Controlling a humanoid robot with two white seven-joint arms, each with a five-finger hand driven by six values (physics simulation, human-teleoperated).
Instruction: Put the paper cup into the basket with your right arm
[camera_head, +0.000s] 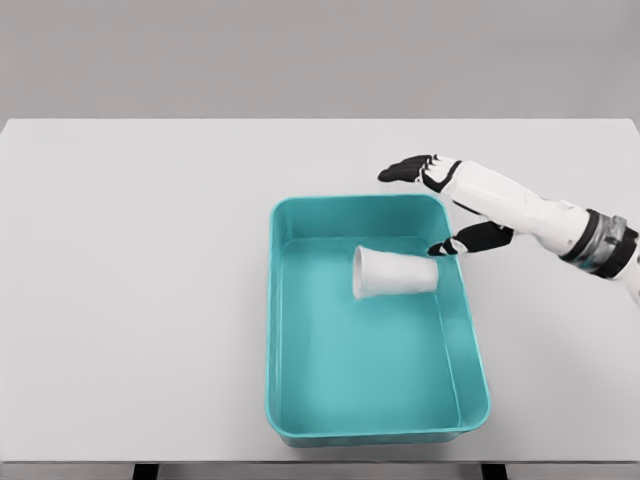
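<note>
The paper cup lies on its side inside the teal basket, in the far half, near the right wall. The right hand is positioned over the basket's far right corner. Its fingers are spread wide and grip nothing; the thumb tip sits just beside the cup's narrow end. The basket rests on the white table.
</note>
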